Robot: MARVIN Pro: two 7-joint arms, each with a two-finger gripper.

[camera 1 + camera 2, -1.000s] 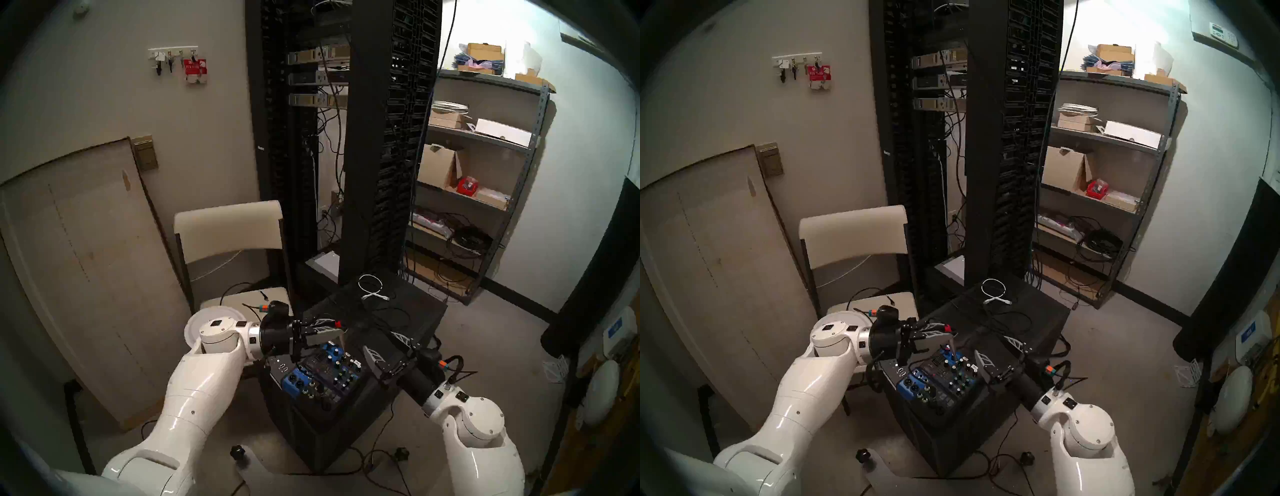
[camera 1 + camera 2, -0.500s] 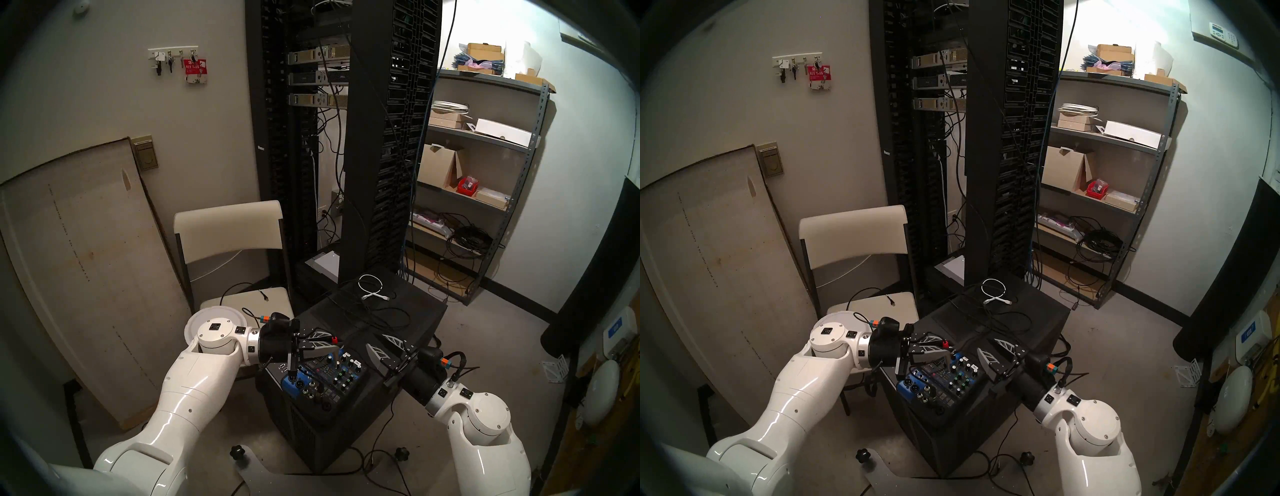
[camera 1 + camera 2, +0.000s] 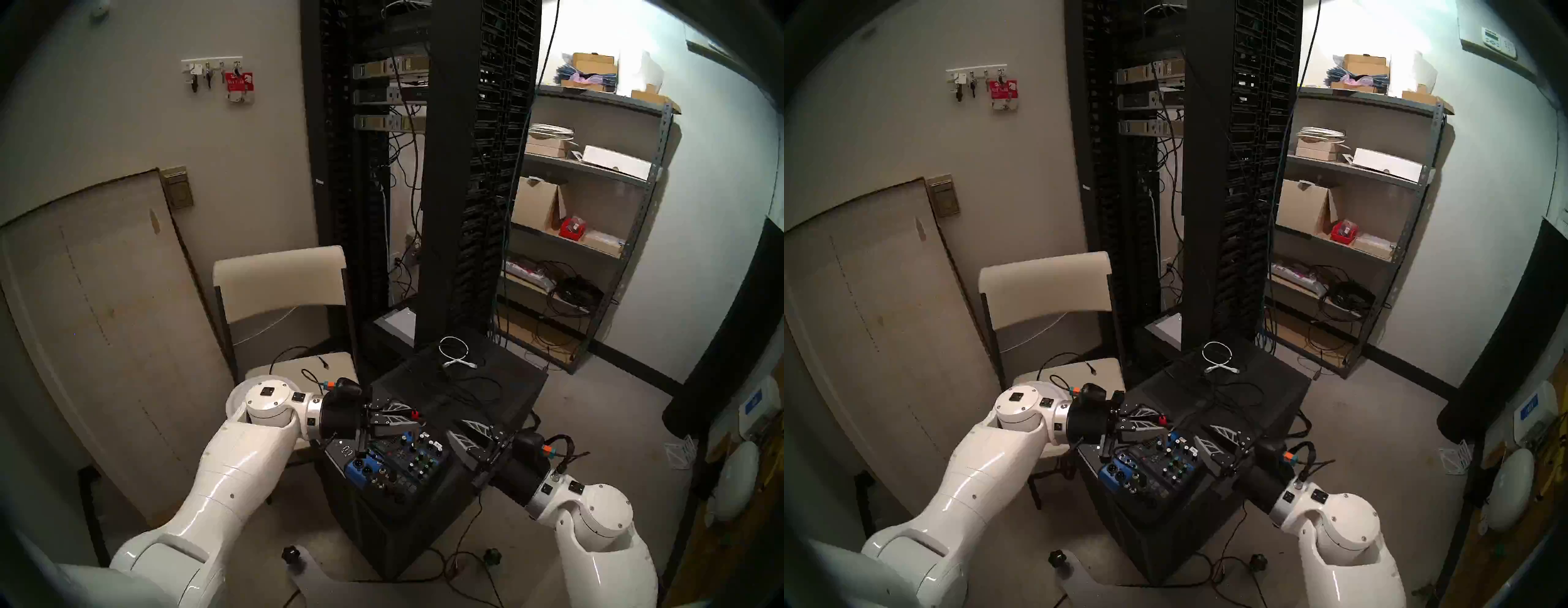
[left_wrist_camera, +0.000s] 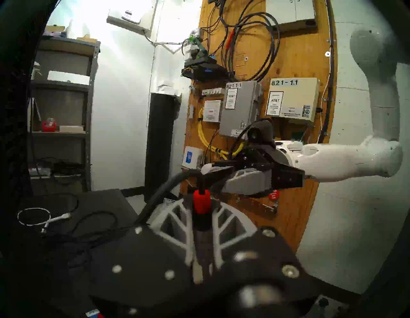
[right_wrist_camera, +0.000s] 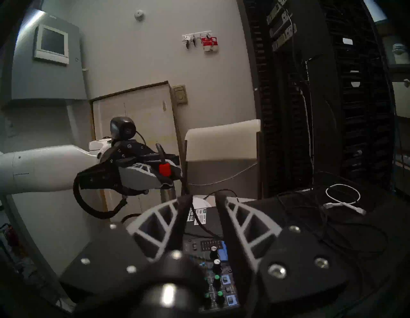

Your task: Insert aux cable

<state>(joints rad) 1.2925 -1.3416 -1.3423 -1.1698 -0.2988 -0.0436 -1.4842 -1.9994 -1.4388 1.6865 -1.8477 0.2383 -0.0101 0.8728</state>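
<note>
The aux cable's plug, with its red band (image 4: 201, 201), stands upright between my left gripper's fingertips, and its black cord arcs away to the left. My left gripper (image 3: 418, 418) is shut on it and hovers over the back edge of the small blue-and-black mixer (image 3: 399, 463). In the right wrist view the red band (image 5: 164, 169) shows with the silver shaft pointing down under it. My right gripper (image 3: 456, 429) hangs just right of the mixer, its fingers a narrow gap apart. Nothing is gripped between them. Through the gap I see the mixer's knobs (image 5: 214, 262).
The mixer sits on a black case (image 3: 500, 395) strewn with loose black cables and a coiled white cable (image 3: 456, 352). A folding chair (image 3: 280, 280) stands at the left behind my left arm. A tall server rack (image 3: 445, 170) and metal shelves (image 3: 594, 204) rise behind.
My right gripper's fingers have drawn much closer together, and that arm has shifted a little to the right. My left gripper keeps hold of the plug and has dipped slightly.
</note>
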